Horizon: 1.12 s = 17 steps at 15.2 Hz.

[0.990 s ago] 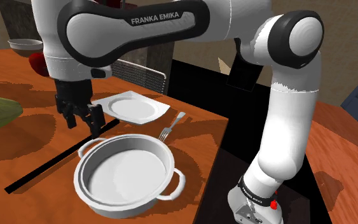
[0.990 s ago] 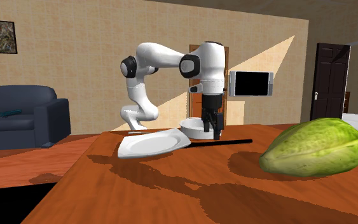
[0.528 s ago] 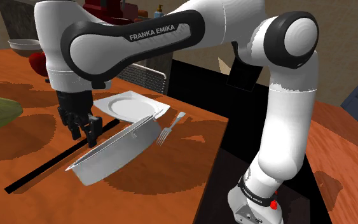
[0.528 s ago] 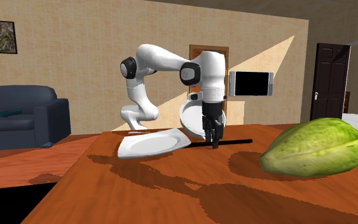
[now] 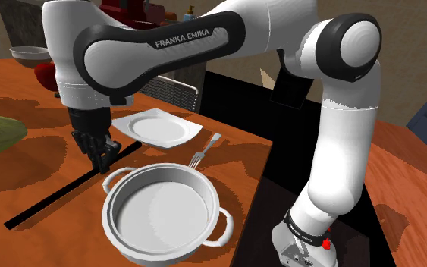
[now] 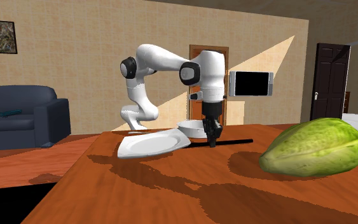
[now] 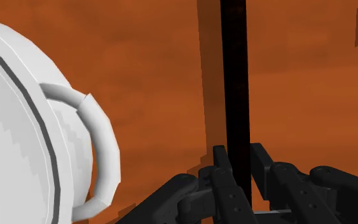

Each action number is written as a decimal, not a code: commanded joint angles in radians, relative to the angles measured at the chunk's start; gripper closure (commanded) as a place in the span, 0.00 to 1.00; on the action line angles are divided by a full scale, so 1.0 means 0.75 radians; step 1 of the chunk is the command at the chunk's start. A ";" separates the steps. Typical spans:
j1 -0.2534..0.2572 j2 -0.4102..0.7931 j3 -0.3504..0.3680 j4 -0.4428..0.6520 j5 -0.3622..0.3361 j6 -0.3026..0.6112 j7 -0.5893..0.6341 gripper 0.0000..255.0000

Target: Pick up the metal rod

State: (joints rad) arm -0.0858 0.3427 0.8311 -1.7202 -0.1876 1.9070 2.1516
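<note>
A long, thin black rod [image 5: 52,199] lies flat on the orange-brown wooden table [image 5: 22,171], slanting from the shoulder view's lower left towards the plate. My black gripper [image 5: 102,161] stands upright over the rod's far half, with its tips down at the table. In the wrist view the two fingers clasp the rod [image 7: 236,83] between them, so the gripper [image 7: 239,153] is shut on it. From the second exterior view the gripper [image 6: 211,141] meets the rod [image 6: 231,141] at table level.
A white two-handled pan [image 5: 158,216] sits flat close beside the gripper, one handle [image 7: 101,153] near the fingers. A white plate [image 5: 158,129] and a fork [image 5: 204,150] lie beyond it. A big green fruit [image 6: 314,147] rests further along the table.
The fingers have closed from wide apart onto the rod. The pan was tipped up on edge half a second ago and now lies flat, shifted towards the stand.
</note>
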 commanded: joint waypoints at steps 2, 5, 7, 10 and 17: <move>0.001 -0.002 0.003 0.002 0.005 -0.015 -0.001 1.00; -0.001 -0.016 0.009 0.041 0.018 -0.063 -0.007 1.00; -0.002 -0.024 0.013 0.068 0.025 -0.096 -0.010 1.00; -0.001 -0.034 0.017 0.112 0.033 -0.146 -0.013 1.00; 0.008 -0.043 0.024 0.214 0.043 -0.253 -0.016 1.00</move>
State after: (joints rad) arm -0.0798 0.3116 0.8490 -1.5667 -0.1564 1.7251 2.1410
